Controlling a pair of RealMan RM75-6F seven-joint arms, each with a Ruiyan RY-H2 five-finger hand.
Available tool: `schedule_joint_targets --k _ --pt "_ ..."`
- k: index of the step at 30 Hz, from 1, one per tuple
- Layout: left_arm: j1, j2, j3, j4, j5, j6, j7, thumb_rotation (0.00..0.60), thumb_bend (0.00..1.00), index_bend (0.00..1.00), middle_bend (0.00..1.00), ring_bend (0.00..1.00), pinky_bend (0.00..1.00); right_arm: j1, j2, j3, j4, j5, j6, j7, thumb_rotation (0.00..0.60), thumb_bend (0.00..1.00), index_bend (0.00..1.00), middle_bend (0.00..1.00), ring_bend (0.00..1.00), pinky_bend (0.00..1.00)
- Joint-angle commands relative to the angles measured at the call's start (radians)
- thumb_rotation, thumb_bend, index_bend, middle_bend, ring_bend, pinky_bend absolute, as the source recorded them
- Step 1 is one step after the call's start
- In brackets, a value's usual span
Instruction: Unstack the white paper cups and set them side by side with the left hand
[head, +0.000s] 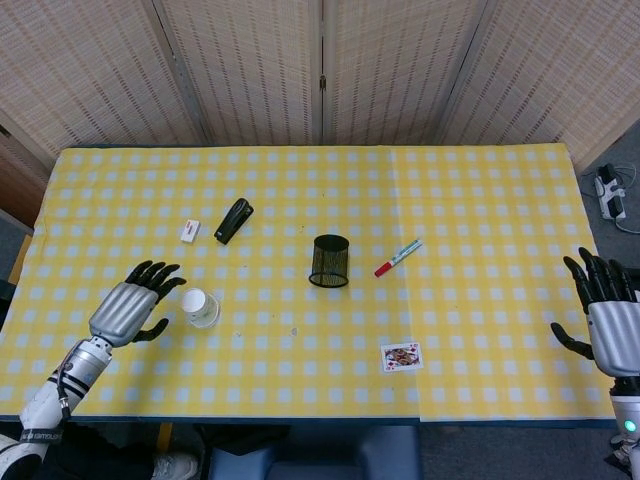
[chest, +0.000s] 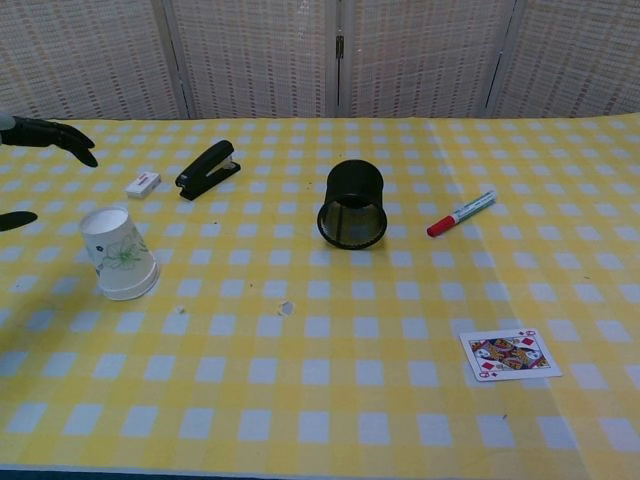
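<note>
Open cloth between robot hand (head: 128, 310) and cups (head: 200, 307)

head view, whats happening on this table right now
The left hand is open beside the upside-down white paper cups, fingers spread, not touching them. The stack is still together, so no cup has been separated. The right hand is open at the table's right edge, holding nothing.

Head view looks down; chest view low, nearer, both facing the table (head: 480, 200).
</note>
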Motion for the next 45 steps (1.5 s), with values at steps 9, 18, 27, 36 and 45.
schedule_joint_targets --k 9,18,27,36,45 --pt "-0.105 -0.053 0.002 0.055 -0.136 -0.124 0.041 0.6 0.44 0.19 0.11 0.06 0.04 0.007 0.01 0.008 0.003 0.014 -0.012 0.012 0.6 0.26 0.0 0.0 0.0 0.0" --pt "-0.128 -0.078 0.024 0.054 -0.167 -0.115 0.082 0.6 0.44 0.2 0.11 0.05 0.03 0.012 0.012 0.008 0.0 0.016 -0.018 0.013 0.6 0.26 0.0 0.0 0.0 0.0" --pt "-0.145 -0.112 0.036 0.089 -0.2 -0.102 0.098 0.6 0.44 0.22 0.11 0.05 0.04 0.008 0.011 0.006 0.001 0.018 -0.013 0.017 0.6 0.26 0.0 0.0 0.0 0.0" --pt "-0.139 -0.126 0.05 0.098 -0.194 -0.063 0.094 0.6 0.44 0.25 0.11 0.06 0.05 0.009 0.009 0.005 0.002 0.018 -0.016 0.018 0.6 0.26 0.0 0.0 0.0 0.0" --pt "-0.135 -0.144 0.061 0.116 -0.178 -0.041 0.084 0.6 0.44 0.27 0.11 0.07 0.05 0.006 0.008 0.002 0.003 0.019 -0.013 0.022 0.6 0.26 0.0 0.0 0.0 0.0"
